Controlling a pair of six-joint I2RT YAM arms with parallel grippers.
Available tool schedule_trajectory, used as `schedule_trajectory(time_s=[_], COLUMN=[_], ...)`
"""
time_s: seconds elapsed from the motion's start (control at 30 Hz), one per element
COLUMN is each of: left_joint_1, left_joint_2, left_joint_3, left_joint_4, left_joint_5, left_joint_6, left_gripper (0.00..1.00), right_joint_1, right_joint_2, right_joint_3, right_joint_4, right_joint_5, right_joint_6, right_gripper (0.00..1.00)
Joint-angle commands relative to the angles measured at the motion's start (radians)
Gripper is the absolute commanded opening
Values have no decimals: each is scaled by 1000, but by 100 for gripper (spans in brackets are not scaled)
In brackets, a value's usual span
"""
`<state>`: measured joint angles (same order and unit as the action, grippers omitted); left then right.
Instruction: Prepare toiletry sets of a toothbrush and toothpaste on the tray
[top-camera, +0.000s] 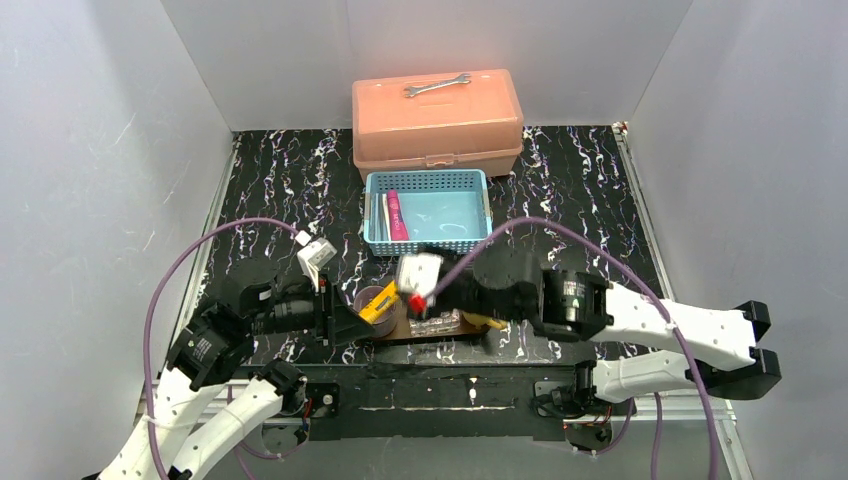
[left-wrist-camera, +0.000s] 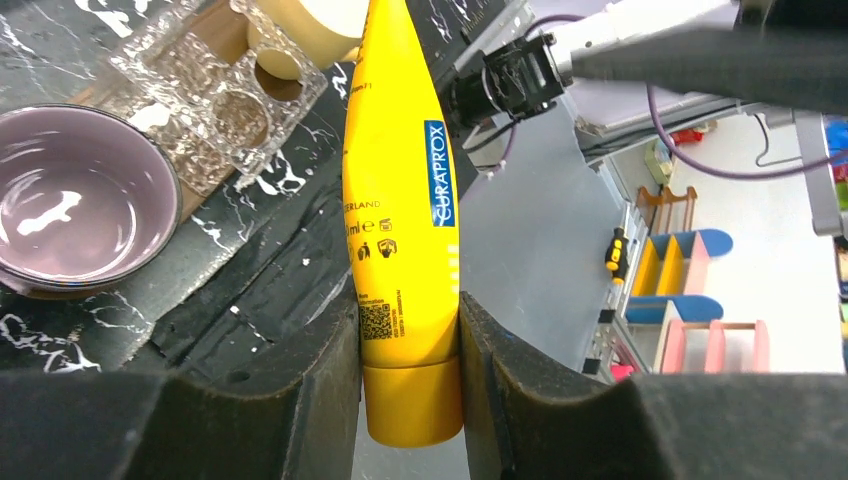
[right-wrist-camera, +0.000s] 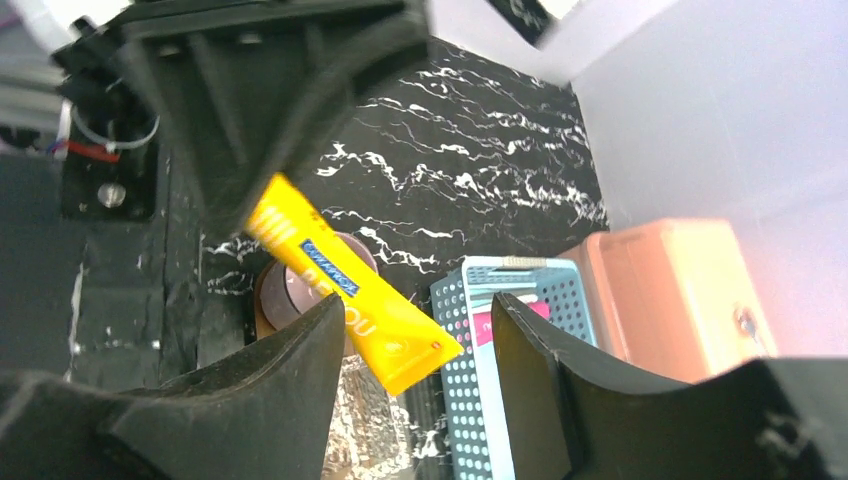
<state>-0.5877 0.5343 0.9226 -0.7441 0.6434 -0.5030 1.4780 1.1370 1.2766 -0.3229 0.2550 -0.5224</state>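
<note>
Black marbled surface (top-camera: 580, 190) walled in white on three sides. Orange toolbox (top-camera: 437, 120) at the top centre, light-blue basket (top-camera: 428, 247) just below it. Dark-brown tray (top-camera: 405, 332) low in the overhead frame, close to the near edge; a clear glass holder (left-wrist-camera: 215, 95) sits on it and a purple bowl (left-wrist-camera: 70, 210) stands at its left end. Left claw (left-wrist-camera: 410, 330) is clamped on the cap end of the yellow toothpaste (left-wrist-camera: 400, 200), held in the air over the tray's left end with the crimped tail pointing toward the right arm. Right claw (right-wrist-camera: 418, 305) stands wide, holding nothing, with the tube's tail in its gap. Magenta toothpaste (top-camera: 397, 215) and a pale toothbrush (top-camera: 383, 215) lie side by side in the basket's left part. Step in hand, as I judge it: bringing the first tube to the tray, perhaps by a hand-over. Nothing of a set lies on the wood that I can make out. Next move calls for either the right claw to pinch the tail or the left to lower the tube onto bare wood. Room is tight: both arms crowd the lower middle, bowl and holder flank the drop spot, and the near edge is just below. Open ground lies at upper left and upper right.
</note>
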Motion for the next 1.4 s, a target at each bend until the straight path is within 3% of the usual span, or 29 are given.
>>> schedule_trajectory(time_s=[0.0, 0.3, 0.57, 0.83, 1.37], left_joint_1=[-3, -3, -4, -3, -3], left_joint_2=[-25, -112, -163, -163, -112], left_joint_3=[-21, -69, -113, -133, -177], left_joint_4=[55, 140, 247, 342, 543], left_joint_5=[-75, -130, -115, -50, 75], left_joint_6=[-33, -121, -229, -312, -395], left_gripper=[0, 0, 0, 0, 0], right_joint_1=[-188, -522, -748, -769, -737], right_joint_2=[26, 51, 4, -21, 32], right_joint_3=[72, 61, -169, -282, -288], right_joint_4=[94, 138, 483, 705, 805], right_joint_5=[-81, -397, -792, -999, -1180], right_joint_6=[314, 702, 1012, 1129, 1237], right_gripper=[63, 66, 66, 67, 66])
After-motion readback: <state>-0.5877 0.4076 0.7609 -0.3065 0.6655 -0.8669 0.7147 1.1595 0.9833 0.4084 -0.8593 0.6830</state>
